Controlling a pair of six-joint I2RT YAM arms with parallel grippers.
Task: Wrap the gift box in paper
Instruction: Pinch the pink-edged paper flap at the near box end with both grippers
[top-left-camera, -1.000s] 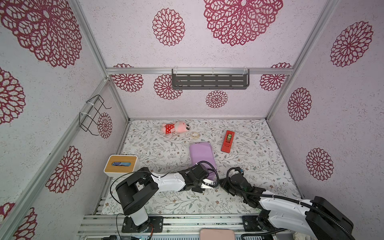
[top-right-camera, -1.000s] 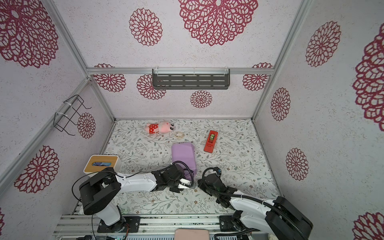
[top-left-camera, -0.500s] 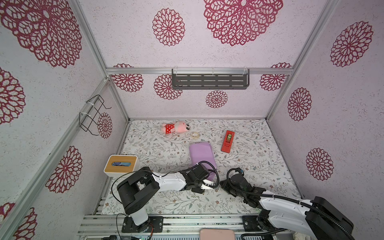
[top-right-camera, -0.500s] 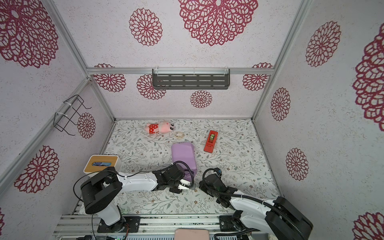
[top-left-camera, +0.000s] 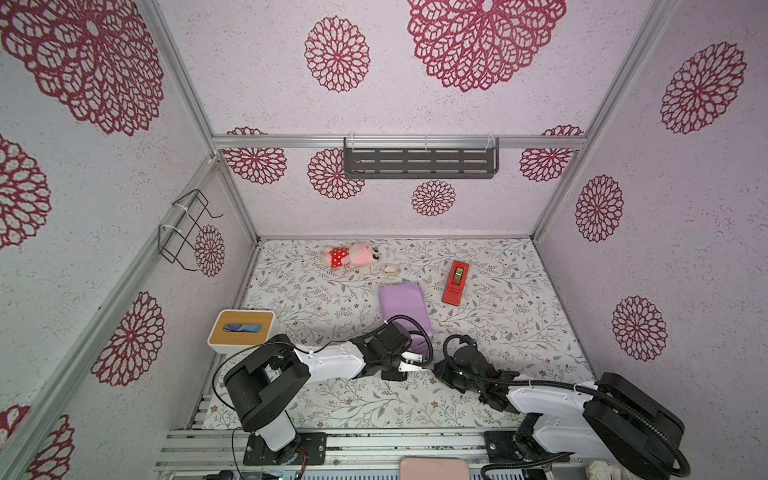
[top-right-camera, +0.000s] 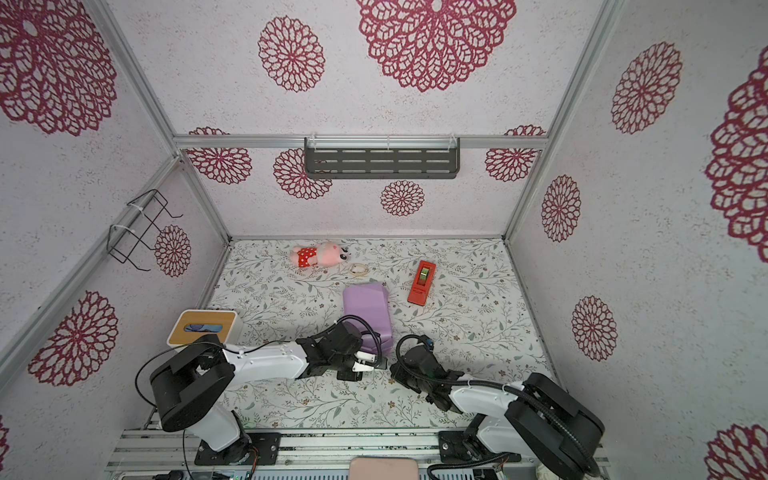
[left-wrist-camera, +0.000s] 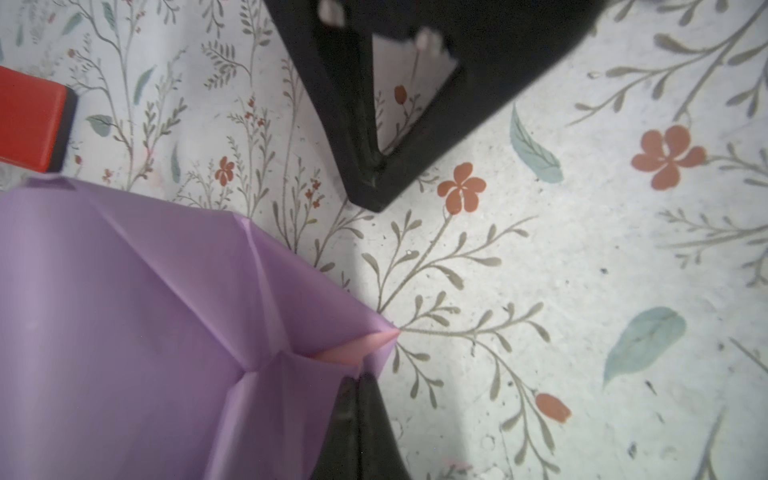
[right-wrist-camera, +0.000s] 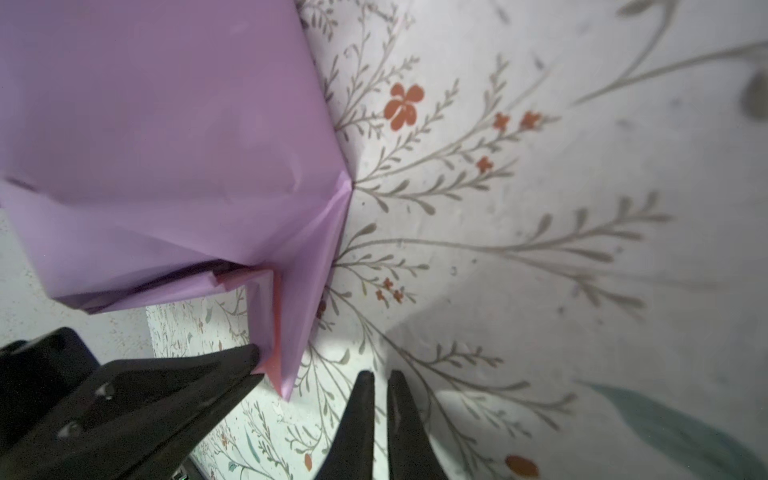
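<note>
We see the paper (top-left-camera: 401, 303) lilac side out, folded into a box-shaped parcel. It lies around the middle of the flowered surface (top-left-camera: 519, 311) and reaches toward the front edge. The gift box is hidden beneath it. At the parcel's front end a pointed flap sticks out, its pink inner face showing along the fold. The left gripper (right-wrist-camera: 254, 363) has its fingers pressed together on the tip of that flap, low over the surface. Just beside it, clear of the paper, sits the right gripper (right-wrist-camera: 380, 376). Its fingers are drawn almost together with only a slim gap, and we see nothing between them. In both top views the two grippers meet tip to tip near the middle of the front edge. A red tape dispenser (top-left-camera: 456, 282) lies right of the parcel, toward the back edge.
</note>
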